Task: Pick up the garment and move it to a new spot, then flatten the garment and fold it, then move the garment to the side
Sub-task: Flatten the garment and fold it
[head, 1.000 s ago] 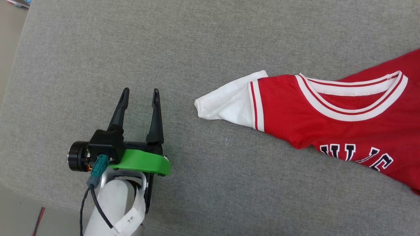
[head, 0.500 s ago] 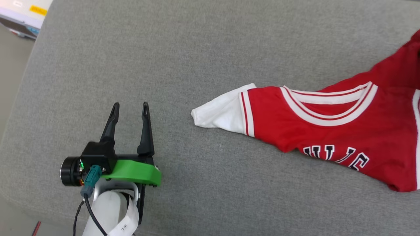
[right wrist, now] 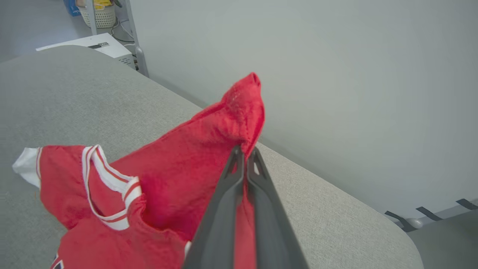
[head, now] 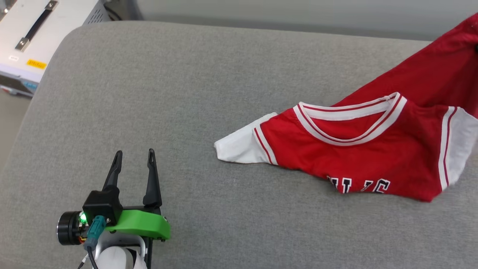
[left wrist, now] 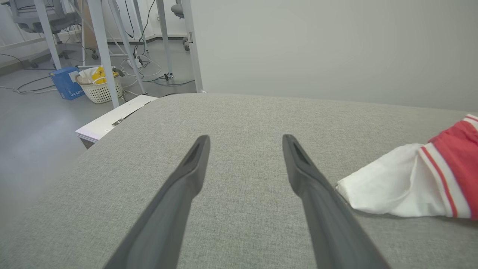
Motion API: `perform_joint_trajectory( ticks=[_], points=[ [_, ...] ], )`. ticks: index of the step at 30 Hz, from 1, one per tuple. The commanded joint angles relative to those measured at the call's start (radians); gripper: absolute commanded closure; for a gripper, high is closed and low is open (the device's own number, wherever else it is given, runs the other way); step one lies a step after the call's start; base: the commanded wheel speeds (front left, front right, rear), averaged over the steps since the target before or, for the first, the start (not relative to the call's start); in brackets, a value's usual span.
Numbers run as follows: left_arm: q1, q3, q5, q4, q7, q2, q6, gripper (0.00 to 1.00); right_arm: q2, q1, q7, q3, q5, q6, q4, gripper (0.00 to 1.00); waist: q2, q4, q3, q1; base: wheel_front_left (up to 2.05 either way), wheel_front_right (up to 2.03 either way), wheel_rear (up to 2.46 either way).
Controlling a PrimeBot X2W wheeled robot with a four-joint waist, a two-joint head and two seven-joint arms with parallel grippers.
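The garment [head: 358,157], a red jersey T-shirt with white sleeves and striped collar, lies partly on the grey cushion at the right of the head view. Its far red part rises off the surface toward the upper right corner. In the right wrist view my right gripper [right wrist: 246,151] is shut on a pinched fold of the garment [right wrist: 186,164], which hangs down from the fingertips. My left gripper [head: 134,154] hovers open and holds nothing at the lower left, well left of the white sleeve [head: 235,147]. In the left wrist view the sleeve [left wrist: 396,186] lies right of the open left gripper [left wrist: 244,140].
The grey cushioned surface [head: 186,93] has a rounded far-left corner. A white case with a black handle [head: 37,30] sits beyond that corner. A pale wall [right wrist: 336,74] runs behind the surface. Table legs, a basket [left wrist: 99,87] and cables stand on the floor at left.
The head camera has tilted, bringing the far edge and white case into view. The garment's right part has been lifted, bunching the shirt. The left gripper stays open.
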Motion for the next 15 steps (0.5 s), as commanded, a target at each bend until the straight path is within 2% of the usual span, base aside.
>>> perform_joint_trajectory(
  ticks=[1, 8, 12, 15],
  points=[
    [0.015, 0.004, 0.012, -0.003, -0.006, -0.004, -0.007, 0.0, 0.003, 0.029, 0.001, -0.029, -0.012, -0.001, -0.033, 1.0, -0.0001, -0.033, -0.038, 0.0001, 0.0, 0.0, 0.0],
    [0.018, 0.002, 0.015, -0.005, -0.006, -0.004, -0.016, 0.0, 0.04, 0.126, 0.063, -0.185, -0.077, -0.001, -0.185, 1.0, -0.0001, -0.04, -0.051, 0.0001, 0.0, 0.0, 0.0],
    [0.012, -0.01, 0.013, -0.008, -0.006, -0.004, -0.018, 0.0, 0.065, 0.132, 0.096, -0.215, -0.09, -0.001, -0.211, 1.0, -0.0001, -0.031, -0.037, 0.0001, 0.0, 0.0, 0.0],
    [0.001, -0.021, 0.01, -0.01, -0.006, -0.004, -0.02, 0.0, 0.074, 0.103, 0.118, -0.198, -0.088, -0.001, -0.2, 1.0, -0.0001, -0.015, -0.018, 0.0001, 0.0, 0.0, 0.0]
  ],
)
